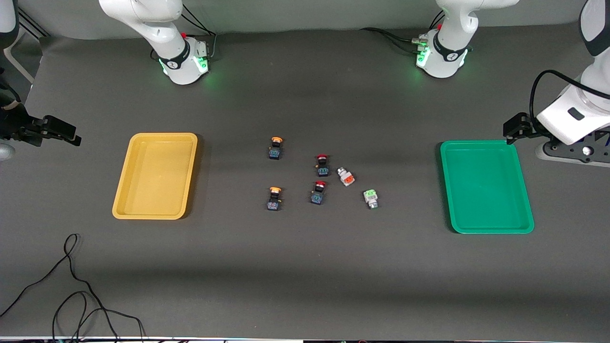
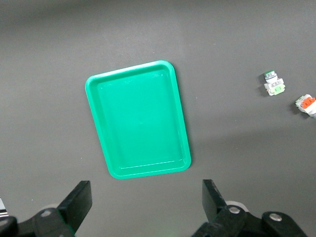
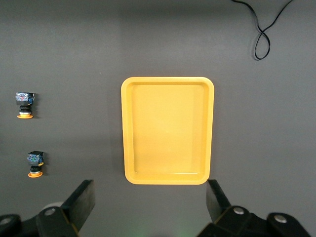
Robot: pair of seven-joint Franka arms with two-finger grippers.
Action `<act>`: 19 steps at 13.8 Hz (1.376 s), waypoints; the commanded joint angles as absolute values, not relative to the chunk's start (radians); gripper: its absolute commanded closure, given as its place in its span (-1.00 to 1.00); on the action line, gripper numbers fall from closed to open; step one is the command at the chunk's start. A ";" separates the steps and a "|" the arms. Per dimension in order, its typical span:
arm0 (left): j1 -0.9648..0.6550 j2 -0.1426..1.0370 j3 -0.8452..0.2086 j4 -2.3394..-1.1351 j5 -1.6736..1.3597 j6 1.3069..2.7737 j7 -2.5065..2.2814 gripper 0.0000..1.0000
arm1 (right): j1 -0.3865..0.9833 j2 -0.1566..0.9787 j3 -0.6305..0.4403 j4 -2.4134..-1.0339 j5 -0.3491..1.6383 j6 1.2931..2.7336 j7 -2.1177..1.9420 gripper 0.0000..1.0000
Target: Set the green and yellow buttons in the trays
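Observation:
Two yellow-capped buttons lie mid-table, one [image 1: 275, 147] farther from the front camera than the other [image 1: 274, 198]; both show in the right wrist view [image 3: 24, 104] [image 3: 35, 164]. The green-faced button [image 1: 371, 198] [image 2: 273, 85] lies toward the green tray [image 1: 486, 186] [image 2: 138, 121]. The yellow tray [image 1: 155, 176] [image 3: 168, 131] is at the right arm's end. Both trays are bare. My left gripper [image 1: 512, 131] [image 2: 146, 207] is open, up beside the green tray. My right gripper [image 1: 71, 136] [image 3: 150, 205] is open, up beside the yellow tray.
Two red-capped buttons [image 1: 322, 165] [image 1: 318, 192] and a white button with an orange-red face [image 1: 346, 176] [image 2: 307, 104] lie among the task buttons. A black cable [image 1: 71, 286] [image 3: 261, 34] loops on the table near the front edge at the right arm's end.

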State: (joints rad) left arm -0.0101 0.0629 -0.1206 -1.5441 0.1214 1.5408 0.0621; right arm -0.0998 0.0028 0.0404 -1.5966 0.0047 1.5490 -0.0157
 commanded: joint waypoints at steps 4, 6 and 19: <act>-0.020 0.064 -0.110 -1.532 0.109 1.528 0.064 -1.00 | -0.095 0.012 0.041 -1.574 -0.015 1.531 -0.020 -1.00; -0.020 0.064 -0.110 -1.532 0.107 1.528 0.064 -1.00 | -0.094 0.011 0.046 -1.582 -0.014 1.511 -0.012 -1.00; -0.020 0.064 -0.110 -1.532 0.107 1.528 0.064 -1.00 | 0.443 0.024 0.051 -1.732 0.069 1.672 0.703 -1.00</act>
